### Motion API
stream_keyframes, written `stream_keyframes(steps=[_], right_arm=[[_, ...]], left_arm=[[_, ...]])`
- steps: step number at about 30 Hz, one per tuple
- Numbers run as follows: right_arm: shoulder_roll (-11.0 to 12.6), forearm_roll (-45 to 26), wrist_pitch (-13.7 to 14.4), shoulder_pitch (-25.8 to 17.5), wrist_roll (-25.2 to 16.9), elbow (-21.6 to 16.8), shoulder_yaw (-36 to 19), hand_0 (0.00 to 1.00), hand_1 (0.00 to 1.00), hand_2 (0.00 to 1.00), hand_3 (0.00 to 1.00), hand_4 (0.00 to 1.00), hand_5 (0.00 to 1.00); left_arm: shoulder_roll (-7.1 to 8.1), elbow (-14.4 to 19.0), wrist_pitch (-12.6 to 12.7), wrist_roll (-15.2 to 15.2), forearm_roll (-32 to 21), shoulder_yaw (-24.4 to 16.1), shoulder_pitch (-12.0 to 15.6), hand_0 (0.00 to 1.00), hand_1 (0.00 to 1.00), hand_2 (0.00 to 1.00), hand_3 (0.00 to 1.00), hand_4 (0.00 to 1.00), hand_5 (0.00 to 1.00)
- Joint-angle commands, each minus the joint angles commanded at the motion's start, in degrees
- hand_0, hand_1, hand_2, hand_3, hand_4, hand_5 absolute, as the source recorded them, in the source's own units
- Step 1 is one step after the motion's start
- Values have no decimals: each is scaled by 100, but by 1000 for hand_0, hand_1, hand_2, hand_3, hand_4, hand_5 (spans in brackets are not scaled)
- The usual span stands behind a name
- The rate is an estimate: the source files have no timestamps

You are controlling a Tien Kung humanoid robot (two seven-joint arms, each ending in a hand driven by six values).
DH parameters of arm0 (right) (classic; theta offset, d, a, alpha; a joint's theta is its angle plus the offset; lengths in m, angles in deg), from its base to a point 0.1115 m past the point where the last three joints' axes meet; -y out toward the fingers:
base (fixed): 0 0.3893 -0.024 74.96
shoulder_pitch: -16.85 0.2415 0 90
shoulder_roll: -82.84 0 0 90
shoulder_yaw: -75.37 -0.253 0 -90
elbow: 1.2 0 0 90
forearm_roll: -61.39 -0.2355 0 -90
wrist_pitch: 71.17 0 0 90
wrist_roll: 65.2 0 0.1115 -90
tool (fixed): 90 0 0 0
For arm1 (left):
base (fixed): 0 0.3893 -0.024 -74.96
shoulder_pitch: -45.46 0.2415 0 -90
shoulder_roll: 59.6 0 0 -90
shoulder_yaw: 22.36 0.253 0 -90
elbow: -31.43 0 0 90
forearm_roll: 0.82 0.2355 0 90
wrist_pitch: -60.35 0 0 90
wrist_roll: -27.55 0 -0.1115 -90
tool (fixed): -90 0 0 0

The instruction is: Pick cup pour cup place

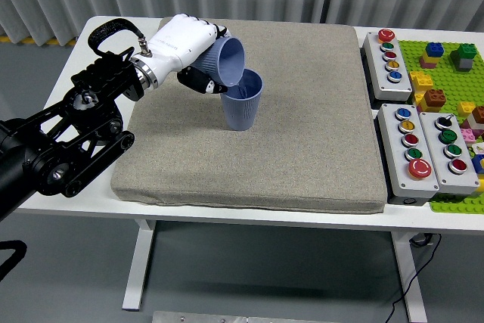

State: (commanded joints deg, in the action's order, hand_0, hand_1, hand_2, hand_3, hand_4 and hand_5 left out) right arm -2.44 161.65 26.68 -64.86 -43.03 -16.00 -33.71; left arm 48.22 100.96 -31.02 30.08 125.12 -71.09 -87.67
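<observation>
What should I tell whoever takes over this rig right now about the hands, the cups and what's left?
Left hand: shut on the tilted blue ribbed plastic cup, its mouth over the upright blue ribbed plastic cup standing on the grey fabric mat.
Right hand: out of view.
Done: cup picked up and tipped for pouring.
Left: finish the pour, turn the held cup upright, set it down on the mat.

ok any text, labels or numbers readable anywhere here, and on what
None can be read.
Held cup and standing cup: plain blue, no print.
Left hand: no legible marking.
Button boxes: coloured buttons only; any labels are too small to tell.
Brick plate: no lettering visible.
</observation>
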Motion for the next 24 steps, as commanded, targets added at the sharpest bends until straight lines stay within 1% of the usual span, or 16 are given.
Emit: stream_keyframes(steps=[13,24], right_arm=[[-2,-11,2,-27,5,-5,1,641,609,514,595,2,16],[1,-51,7,-9,6,-6,19,641,609,514,595,2,14]], left_arm=[[62,-35,25,43,26,176,-92,515,465,498,562,870,211],[79,-22,48,40,20,206,-169,514,465,498,561,870,214]])
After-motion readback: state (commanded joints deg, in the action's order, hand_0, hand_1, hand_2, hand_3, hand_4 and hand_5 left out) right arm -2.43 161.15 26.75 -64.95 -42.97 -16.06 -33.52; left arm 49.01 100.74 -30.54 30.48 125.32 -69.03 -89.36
